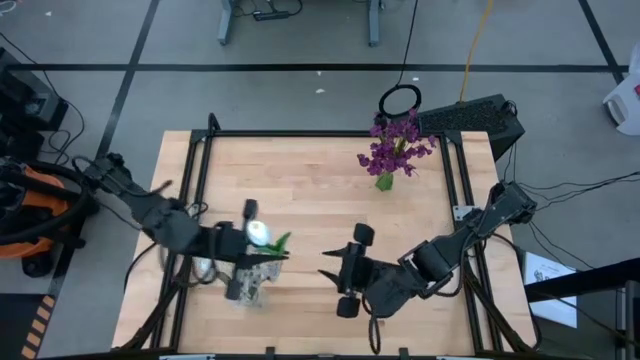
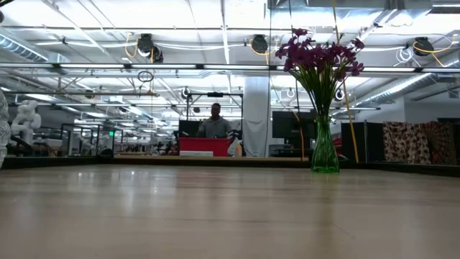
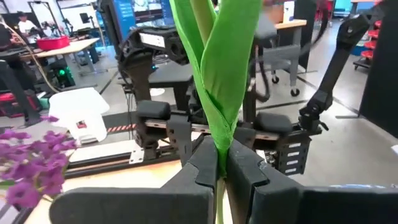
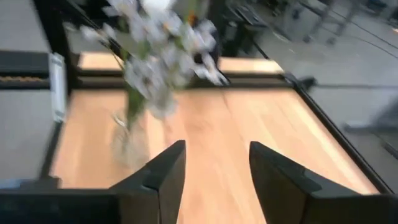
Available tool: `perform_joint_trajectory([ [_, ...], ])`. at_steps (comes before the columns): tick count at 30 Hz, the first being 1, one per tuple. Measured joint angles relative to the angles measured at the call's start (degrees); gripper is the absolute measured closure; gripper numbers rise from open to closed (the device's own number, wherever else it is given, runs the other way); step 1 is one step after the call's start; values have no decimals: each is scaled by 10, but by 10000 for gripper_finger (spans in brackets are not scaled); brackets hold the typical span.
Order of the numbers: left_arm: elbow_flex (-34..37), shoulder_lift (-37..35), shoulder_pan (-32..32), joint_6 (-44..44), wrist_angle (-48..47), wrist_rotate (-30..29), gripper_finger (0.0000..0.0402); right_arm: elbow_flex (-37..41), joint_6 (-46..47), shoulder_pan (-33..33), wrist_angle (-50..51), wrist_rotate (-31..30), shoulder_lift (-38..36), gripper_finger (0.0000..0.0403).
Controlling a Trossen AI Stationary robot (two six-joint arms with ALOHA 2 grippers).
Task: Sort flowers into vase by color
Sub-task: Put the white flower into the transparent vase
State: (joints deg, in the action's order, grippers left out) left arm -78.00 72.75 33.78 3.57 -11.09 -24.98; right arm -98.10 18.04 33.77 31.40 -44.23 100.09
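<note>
My left gripper (image 1: 248, 243) hovers over the table's left near part, shut on a white tulip-like flower (image 1: 258, 233) with green leaves (image 3: 217, 68). Just nearer than it stands a clear vase (image 1: 245, 290) holding pale white flowers (image 4: 152, 59). My right gripper (image 1: 335, 272) is open at the table's middle near part, pointing toward the left gripper with nothing between its fingers (image 4: 165, 174). Purple flowers (image 1: 397, 148) stand in a green vase (image 2: 324, 151) at the far right. My left gripper pinches the white flower's green stem (image 3: 221, 155), where the leaves wrap around it, between its two fingers (image 3: 205, 165). The fingers come level from the table's left and lie across the stem. The flower stands upright above them, lifted clear of the table.
A black frame (image 1: 200, 160) borders the wooden table. Bare wood (image 1: 300, 180) lies between the two vases and in front of my right gripper. Beyond the table a person (image 2: 215, 122) stands behind a red box.
</note>
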Motion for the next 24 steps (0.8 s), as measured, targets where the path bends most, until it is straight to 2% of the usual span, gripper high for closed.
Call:
perform_joint_trajectory([
  [5, 0, -40, 24, -3, -21, -37, 385, 0, 95, 30, 94, -75, 0, 232],
  [8, 0, -59, 38, -3, -21, -39, 385, 7, 138, 47, 115, -98, 0, 232],
  [24, 0, -136, 56, 13, 27, -52, 384, 13, 173, 80, 127, -114, 0, 232],
])
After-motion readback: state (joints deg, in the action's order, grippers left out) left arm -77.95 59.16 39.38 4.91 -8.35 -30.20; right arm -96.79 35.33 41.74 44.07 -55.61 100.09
